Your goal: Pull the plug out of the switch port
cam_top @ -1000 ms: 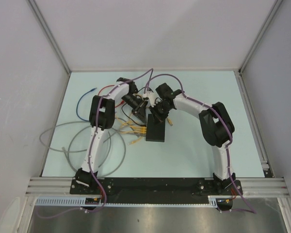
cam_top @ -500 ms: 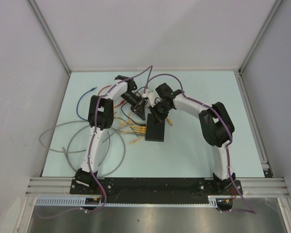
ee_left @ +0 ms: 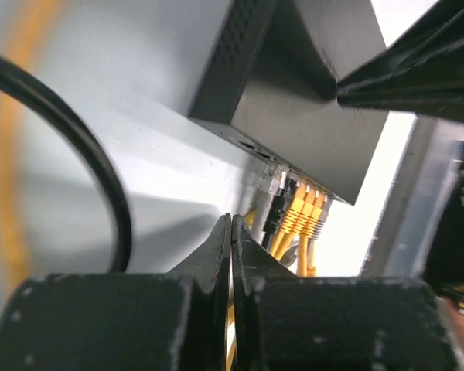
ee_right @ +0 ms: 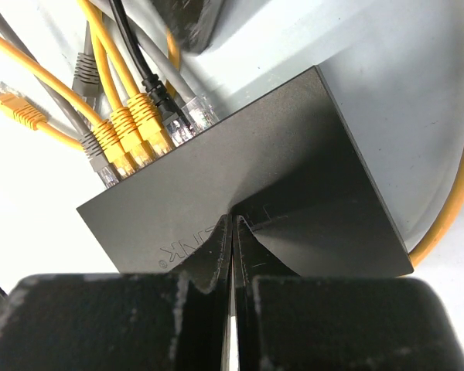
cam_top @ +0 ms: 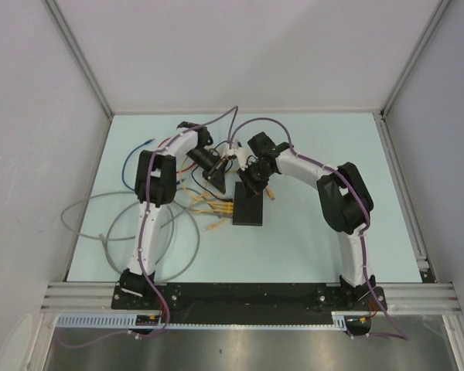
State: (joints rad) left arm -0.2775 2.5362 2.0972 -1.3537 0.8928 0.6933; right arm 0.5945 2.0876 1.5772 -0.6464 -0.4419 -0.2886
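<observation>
The jaws of the left gripper (ee_left: 230, 222) and the right gripper (ee_right: 232, 222) are both closed. The right tips rest on the switch (ee_right: 294, 154) at the frame centre. Yellow plugs (ee_right: 131, 127) sit in its sockets, upper left.

The flat black rectangular switch box (ee_right: 278, 162) has a matt, finely grained casing with moulded lettering on its top; the left wrist view shows its side wall perforated with small holes. The yellow cables (ee_right: 100, 85) carry smooth, faintly glossy rubbery boots and end in clear glossy plastic plugs (ee_right: 195, 110). The pale green table top (cam_top: 317, 239) is smooth and matt. At the near edge, the silver ribbed metal rail (cam_top: 77, 295) looks satin, and the grey metal sheet (cam_top: 247, 348) looks brushed with dull reflections.
</observation>
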